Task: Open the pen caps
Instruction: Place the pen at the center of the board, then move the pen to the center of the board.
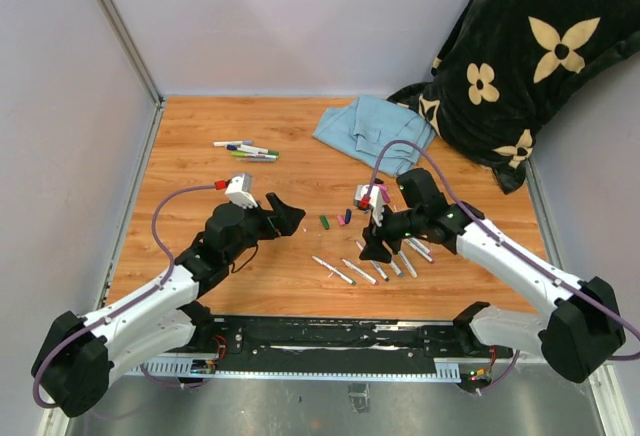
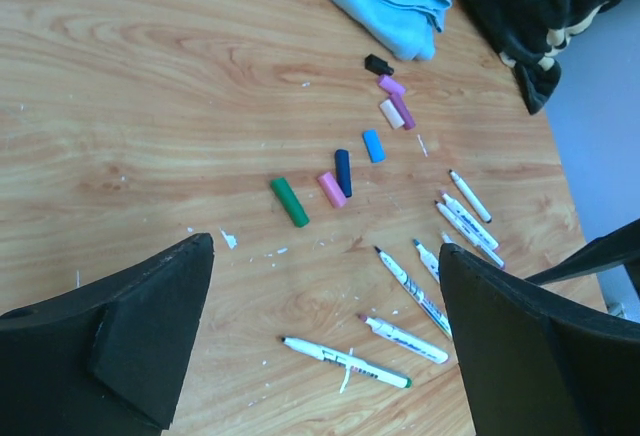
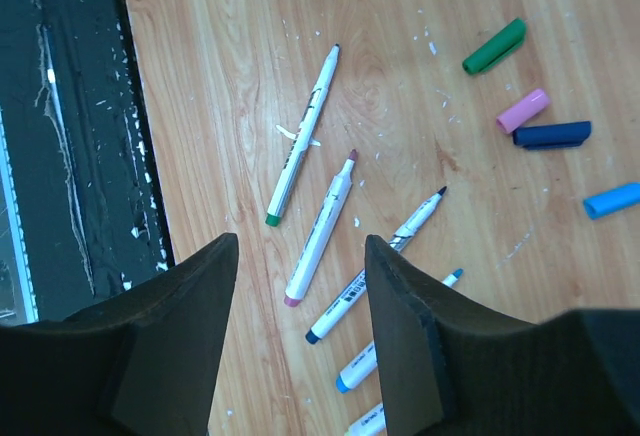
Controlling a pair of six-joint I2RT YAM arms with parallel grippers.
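Note:
Several loose pen caps lie in a curved row on the wood: green (image 2: 290, 201), pink (image 2: 331, 189), dark blue (image 2: 343, 172), light blue (image 2: 373, 145), purple (image 2: 402, 108) and black (image 2: 378, 63). Uncapped white markers (image 2: 346, 362) lie side by side nearer the arms. My left gripper (image 2: 325, 248) hovers open over bare wood to the left of them, nothing between its fingers. My right gripper (image 3: 300, 241) is open too, empty, above the pink-ended marker (image 3: 322, 231) and the dark-blue-ended marker (image 3: 378, 268). From above, the left gripper (image 1: 288, 214) is left of the green cap (image 1: 324, 222) and the right gripper (image 1: 376, 244) is over the marker row (image 1: 358, 272).
A few capped markers (image 1: 245, 149) lie at the back left. A folded blue cloth (image 1: 375, 128) and a black flowered blanket (image 1: 520, 56) fill the back right. The black base rail (image 3: 70, 136) runs along the near edge.

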